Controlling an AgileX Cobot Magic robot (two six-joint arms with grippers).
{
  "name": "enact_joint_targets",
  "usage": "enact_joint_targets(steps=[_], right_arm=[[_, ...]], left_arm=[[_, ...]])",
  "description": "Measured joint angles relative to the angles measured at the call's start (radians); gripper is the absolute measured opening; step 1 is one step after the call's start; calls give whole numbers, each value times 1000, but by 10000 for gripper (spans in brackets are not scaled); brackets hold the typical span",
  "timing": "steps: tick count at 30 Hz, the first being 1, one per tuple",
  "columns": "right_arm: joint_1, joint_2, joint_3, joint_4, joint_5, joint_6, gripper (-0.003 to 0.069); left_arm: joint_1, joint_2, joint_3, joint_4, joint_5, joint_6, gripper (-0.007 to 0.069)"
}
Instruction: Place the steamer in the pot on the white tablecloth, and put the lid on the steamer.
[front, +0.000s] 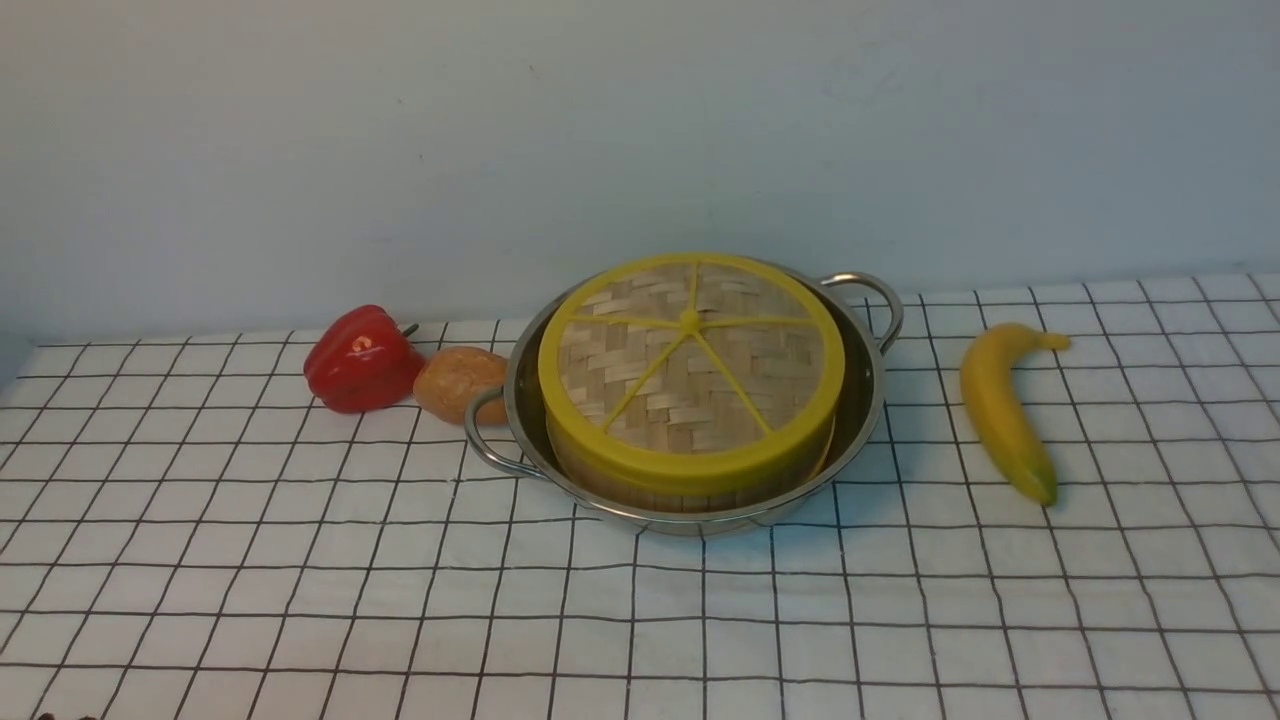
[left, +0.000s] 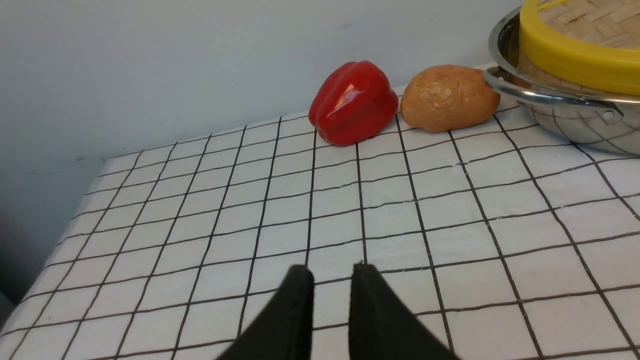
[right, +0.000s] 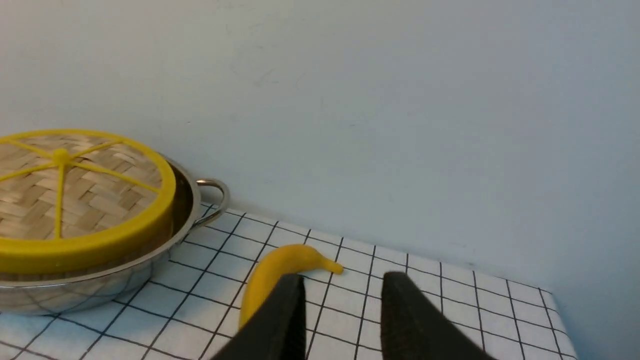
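Note:
The shiny steel pot (front: 862, 395) stands mid-table on the white tablecloth (front: 640, 620). The bamboo steamer (front: 690, 496) sits inside it; only its side wall shows. The yellow-rimmed woven lid (front: 690, 370) lies flat on the steamer and hides its contents. Neither gripper appears in the front view. In the left wrist view, my left gripper (left: 332, 267) hovers over bare cloth, jaws slightly apart and empty, with the pot (left: 575, 125) and lid (left: 575, 55) off to one side. My right gripper (right: 344, 276) is open and empty near the banana, away from the pot (right: 75, 295) and lid (right: 75, 200).
A red bell pepper (front: 360, 360) and a brown potato-like lump (front: 458, 382) lie left of the pot, the lump close to the pot's left handle. A yellow banana (front: 1000, 405) lies to the pot's right. A pale wall runs behind the table.

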Motion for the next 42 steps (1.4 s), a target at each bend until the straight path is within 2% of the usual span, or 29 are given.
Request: enact_joint_targets(steps=[6, 11, 42], right_arm=[[0, -154, 210, 1, -114, 18, 240], [0, -174, 303, 1, -171, 27, 240], [0, -174, 329, 4, -168, 53, 240]], left_arm=[[0, 0, 0, 0, 0, 0, 125], [0, 0, 0, 0, 0, 0, 127], [0, 0, 0, 0, 0, 0, 202]])
